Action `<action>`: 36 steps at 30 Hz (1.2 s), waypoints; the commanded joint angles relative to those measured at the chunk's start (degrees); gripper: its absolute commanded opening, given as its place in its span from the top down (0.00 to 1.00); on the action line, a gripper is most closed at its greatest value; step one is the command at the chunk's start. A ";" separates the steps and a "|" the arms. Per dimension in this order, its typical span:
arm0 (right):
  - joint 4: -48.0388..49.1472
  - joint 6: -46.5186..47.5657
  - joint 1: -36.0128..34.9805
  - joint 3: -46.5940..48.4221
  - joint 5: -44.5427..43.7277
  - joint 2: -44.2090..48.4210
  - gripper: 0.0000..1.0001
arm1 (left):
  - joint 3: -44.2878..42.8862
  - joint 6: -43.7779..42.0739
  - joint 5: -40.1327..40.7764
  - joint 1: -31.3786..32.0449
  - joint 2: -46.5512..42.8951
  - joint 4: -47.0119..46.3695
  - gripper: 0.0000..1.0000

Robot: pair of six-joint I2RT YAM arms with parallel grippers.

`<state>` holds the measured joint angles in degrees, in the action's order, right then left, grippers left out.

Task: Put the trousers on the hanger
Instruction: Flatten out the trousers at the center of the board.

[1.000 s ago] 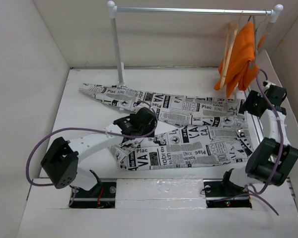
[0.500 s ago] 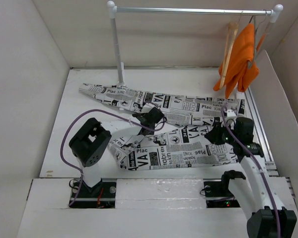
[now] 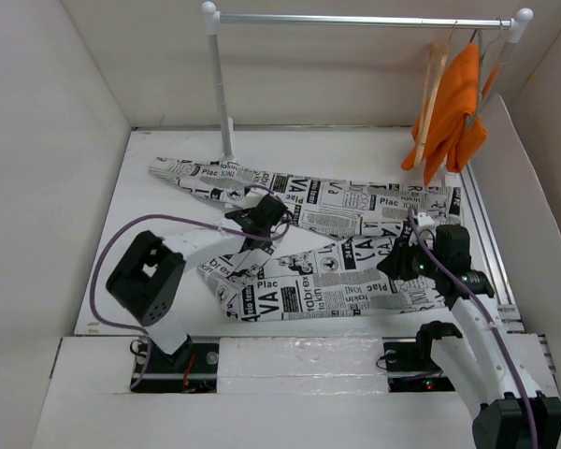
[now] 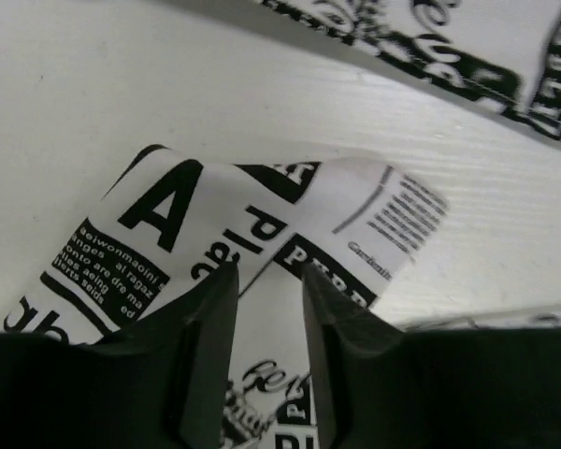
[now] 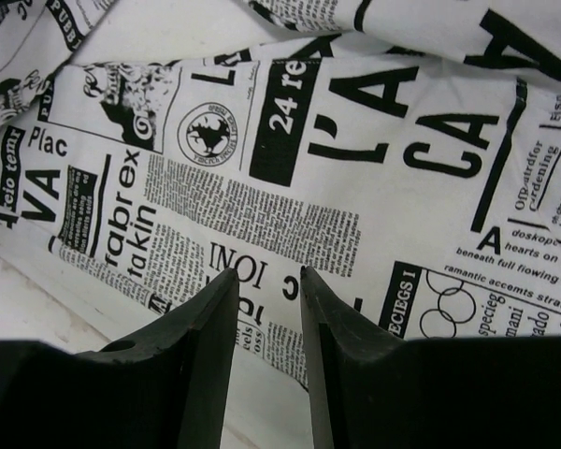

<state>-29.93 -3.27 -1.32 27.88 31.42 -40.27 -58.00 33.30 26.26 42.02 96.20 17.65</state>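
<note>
The newspaper-print trousers (image 3: 355, 253) lie spread flat across the table, legs pointing left. My left gripper (image 3: 259, 220) is low over the upper corner of the near leg. In the left wrist view its jaws (image 4: 266, 281) stand a narrow gap apart, with printed fabric (image 4: 262, 201) under and between them. My right gripper (image 3: 404, 265) hovers over the waist end. Its jaws (image 5: 268, 281) are also slightly apart, well above flat fabric (image 5: 290, 178), gripping nothing. The tan wooden hanger (image 3: 432, 82) hangs on the rail at the back right.
A white clothes rail (image 3: 355, 19) on a post (image 3: 222, 94) spans the back. An orange garment (image 3: 453, 103) hangs on it beside the wooden hanger. White walls enclose the table on the left, back and right.
My right arm swung from its folded pose at the right edge out over the trousers' waist end. My left gripper shifted right, then back left and slightly farther back.
</note>
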 commanded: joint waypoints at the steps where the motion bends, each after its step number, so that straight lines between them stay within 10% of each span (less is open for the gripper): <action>1: 3.38 1.24 -1.31 3.41 -0.22 -0.94 0.61 | 1.48 0.10 -6.21 0.87 -7.34 -2.79 0.69; 16: 0.93 4.58 -1.84 2.62 0.40 0.37 0.62 | -9.77 -0.60 -3.14 1.06 12.95 -0.51 0.64; 20: -1.18 4.94 -2.37 3.14 -0.74 1.60 0.62 | -8.01 2.11 -0.78 -0.36 12.09 0.62 1.00; 34: -1.44 6.96 -3.42 4.38 0.92 0.11 0.62 | 13.76 34.24 6.18 -18.80 -43.32 18.46 1.00; 36: -2.23 7.66 -4.04 4.29 1.27 -0.51 0.61 | 16.60 38.51 5.99 -22.60 -53.54 23.39 0.87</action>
<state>-31.46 2.22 -4.32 29.56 31.14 -40.25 -46.74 58.85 31.09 22.74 50.61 28.58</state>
